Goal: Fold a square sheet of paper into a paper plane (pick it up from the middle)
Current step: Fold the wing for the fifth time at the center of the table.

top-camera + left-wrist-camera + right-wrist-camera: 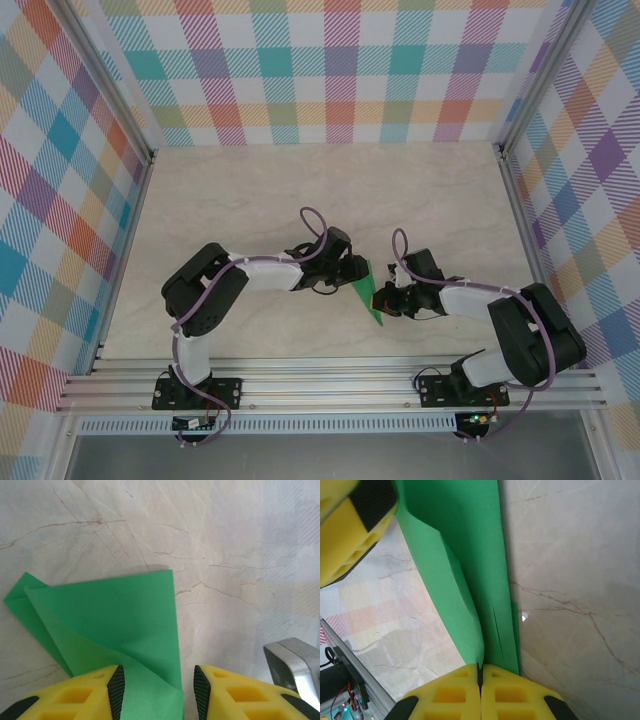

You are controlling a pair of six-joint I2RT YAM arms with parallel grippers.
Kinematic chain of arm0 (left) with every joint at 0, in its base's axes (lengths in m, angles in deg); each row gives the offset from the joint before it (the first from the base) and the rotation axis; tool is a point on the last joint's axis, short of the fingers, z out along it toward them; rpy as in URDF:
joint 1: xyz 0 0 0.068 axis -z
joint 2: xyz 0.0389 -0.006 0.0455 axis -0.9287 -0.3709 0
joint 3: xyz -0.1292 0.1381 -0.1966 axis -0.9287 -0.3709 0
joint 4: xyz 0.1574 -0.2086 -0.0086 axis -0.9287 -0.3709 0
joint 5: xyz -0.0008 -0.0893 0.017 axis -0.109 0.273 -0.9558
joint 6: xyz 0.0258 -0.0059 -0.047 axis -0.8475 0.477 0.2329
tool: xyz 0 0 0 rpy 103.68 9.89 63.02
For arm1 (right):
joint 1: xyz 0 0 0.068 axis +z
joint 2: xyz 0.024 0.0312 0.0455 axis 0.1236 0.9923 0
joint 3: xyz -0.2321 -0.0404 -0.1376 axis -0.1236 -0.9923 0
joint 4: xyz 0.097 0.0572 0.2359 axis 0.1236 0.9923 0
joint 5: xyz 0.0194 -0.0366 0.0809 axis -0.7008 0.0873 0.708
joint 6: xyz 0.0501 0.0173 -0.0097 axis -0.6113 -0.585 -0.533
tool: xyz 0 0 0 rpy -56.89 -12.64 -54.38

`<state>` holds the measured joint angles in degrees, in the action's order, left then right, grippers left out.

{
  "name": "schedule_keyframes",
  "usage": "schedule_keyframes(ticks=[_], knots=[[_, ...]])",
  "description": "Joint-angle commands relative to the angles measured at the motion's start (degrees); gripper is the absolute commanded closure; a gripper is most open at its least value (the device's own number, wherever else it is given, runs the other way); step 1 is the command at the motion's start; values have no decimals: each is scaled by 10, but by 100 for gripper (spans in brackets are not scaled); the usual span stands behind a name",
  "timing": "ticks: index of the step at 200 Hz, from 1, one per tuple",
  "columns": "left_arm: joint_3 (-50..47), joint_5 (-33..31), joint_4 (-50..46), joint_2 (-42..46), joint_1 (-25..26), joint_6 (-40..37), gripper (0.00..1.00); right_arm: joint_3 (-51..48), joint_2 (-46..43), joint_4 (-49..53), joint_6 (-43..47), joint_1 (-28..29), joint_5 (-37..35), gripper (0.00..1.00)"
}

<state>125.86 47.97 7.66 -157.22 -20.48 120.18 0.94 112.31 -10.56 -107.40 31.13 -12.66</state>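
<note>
Jaws inward, either side of paper (369, 293)

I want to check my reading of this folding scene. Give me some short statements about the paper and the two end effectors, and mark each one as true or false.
1. The right end effector is shut on the paper. True.
2. The paper is blue. False: it is bright green.
3. The left end effector has its jaws apart, with paper between them. True.
4. The paper lies flat in one single layer. False: it is folded, with layers that overlap.
</note>
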Motion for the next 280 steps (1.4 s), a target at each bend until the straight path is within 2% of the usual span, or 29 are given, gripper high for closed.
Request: schedule_keyframes(ticks=[1, 37, 74, 118, 173, 230, 280], knots=[[-5, -10, -11, 61, -6, -14, 54, -8, -3, -29, -22, -2, 29, 96], [-40, -36, -14, 113, -6, -11, 52, -7, -11, -80, -44, -4, 88, 96], [-67, -45, -14, 132, -6, -6, 52, -7, 28, -141, -78, -4, 114, 96], [-70, -17, 20, 102, -5, -2, 52, -35, 58, -215, -134, -6, 101, 95], [-47, 27, 56, 44, 0, -5, 52, -46, 76, -245, -164, -11, 103, 95], [-38, 35, 67, 15, 4, -10, 52, -47, 83, -247, -166, -14, 101, 93], [-21, 34, 55, -3, 4, -16, 52, -29, 65, -172, -124, -14, 86, 87]])
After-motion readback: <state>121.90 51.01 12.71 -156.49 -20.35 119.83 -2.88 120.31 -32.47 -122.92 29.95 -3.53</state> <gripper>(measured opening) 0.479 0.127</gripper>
